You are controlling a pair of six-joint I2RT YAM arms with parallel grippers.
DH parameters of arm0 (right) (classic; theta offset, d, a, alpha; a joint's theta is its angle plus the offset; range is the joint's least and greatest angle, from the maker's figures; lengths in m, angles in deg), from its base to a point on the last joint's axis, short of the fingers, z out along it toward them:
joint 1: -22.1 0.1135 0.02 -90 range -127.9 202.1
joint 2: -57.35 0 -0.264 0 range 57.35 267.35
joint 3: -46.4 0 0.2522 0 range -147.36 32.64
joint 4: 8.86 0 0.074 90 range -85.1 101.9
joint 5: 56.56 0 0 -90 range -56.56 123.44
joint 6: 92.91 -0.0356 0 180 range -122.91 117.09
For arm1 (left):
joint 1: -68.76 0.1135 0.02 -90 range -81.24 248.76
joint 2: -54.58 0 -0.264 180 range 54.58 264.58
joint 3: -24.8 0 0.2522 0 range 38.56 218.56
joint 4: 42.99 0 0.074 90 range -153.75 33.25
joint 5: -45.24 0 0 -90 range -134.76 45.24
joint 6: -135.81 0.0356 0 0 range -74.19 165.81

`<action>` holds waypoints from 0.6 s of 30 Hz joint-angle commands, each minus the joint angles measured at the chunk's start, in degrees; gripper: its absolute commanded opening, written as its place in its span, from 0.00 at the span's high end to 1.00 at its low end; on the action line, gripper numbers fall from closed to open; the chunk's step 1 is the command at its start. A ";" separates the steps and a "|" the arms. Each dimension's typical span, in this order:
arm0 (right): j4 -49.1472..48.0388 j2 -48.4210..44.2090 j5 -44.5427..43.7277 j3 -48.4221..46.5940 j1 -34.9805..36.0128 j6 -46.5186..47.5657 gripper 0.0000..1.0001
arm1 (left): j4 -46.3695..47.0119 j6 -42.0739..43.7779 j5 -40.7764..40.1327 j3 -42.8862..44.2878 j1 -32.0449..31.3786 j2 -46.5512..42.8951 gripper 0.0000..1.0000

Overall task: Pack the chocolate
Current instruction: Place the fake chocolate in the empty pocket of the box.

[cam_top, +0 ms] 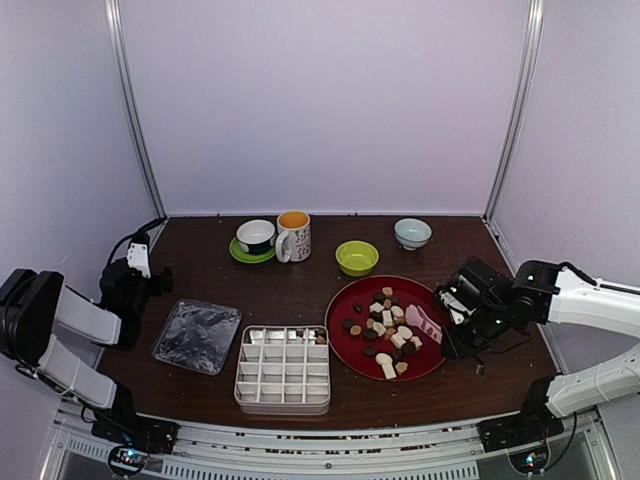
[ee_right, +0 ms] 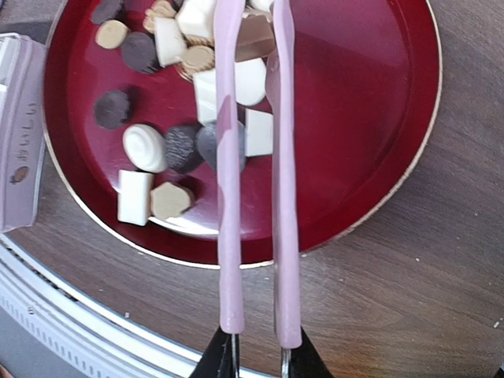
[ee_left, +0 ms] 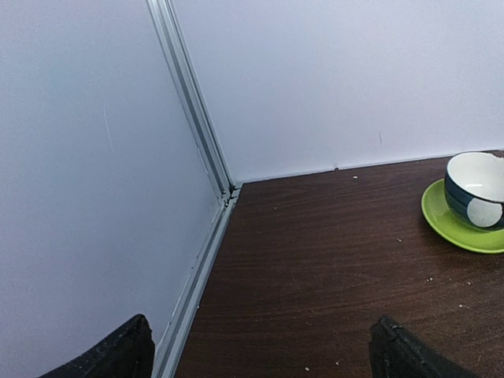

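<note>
The chocolate (cam_top: 388, 333) lies as many small dark, tan and cream pieces (ee_right: 165, 146) on a red plate (cam_top: 345, 300). My right gripper (ee_right: 257, 358) is shut on the pink tongs (ee_right: 228, 197), whose two arms reach over the plate (ee_right: 370, 118) close together. A tan piece (ee_right: 256, 38) sits between the tong tips at the top edge of the right wrist view; whether it is pinched I cannot tell. From above, the right gripper (cam_top: 462, 322) hangs at the plate's right rim. My left gripper (ee_left: 264, 346) stands open over bare table at the far left.
A white compartment tray (cam_top: 283, 368) sits left of the plate, with its plastic lid (cam_top: 197, 336) further left. Along the back stand a cup on a green saucer (cam_top: 256, 238), a mug (cam_top: 293, 236), a green bowl (cam_top: 357, 257) and a pale bowl (cam_top: 412, 233).
</note>
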State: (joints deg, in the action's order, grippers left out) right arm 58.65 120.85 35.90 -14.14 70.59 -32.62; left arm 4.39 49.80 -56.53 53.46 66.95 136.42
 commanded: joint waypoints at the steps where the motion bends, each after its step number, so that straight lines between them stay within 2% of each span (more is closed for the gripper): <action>1: -4.19 -2.57 3.52 -1.62 0.31 1.39 0.81 | 1.42 -0.03 -0.31 0.95 0.49 -0.07 0.02; 9: -12.76 -1.33 8.91 -3.23 3.65 1.57 0.81 | 1.40 -0.04 -0.35 0.92 0.49 -0.09 0.02; 18: -24.36 8.53 10.46 -7.08 8.43 0.55 0.82 | 1.42 -0.04 -0.35 0.94 0.49 -0.06 0.02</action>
State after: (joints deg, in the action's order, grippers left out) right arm 42.13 126.03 45.28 -18.95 77.60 -31.66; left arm 4.39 49.80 -56.53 53.46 66.95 136.42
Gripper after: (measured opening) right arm 0.185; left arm 0.978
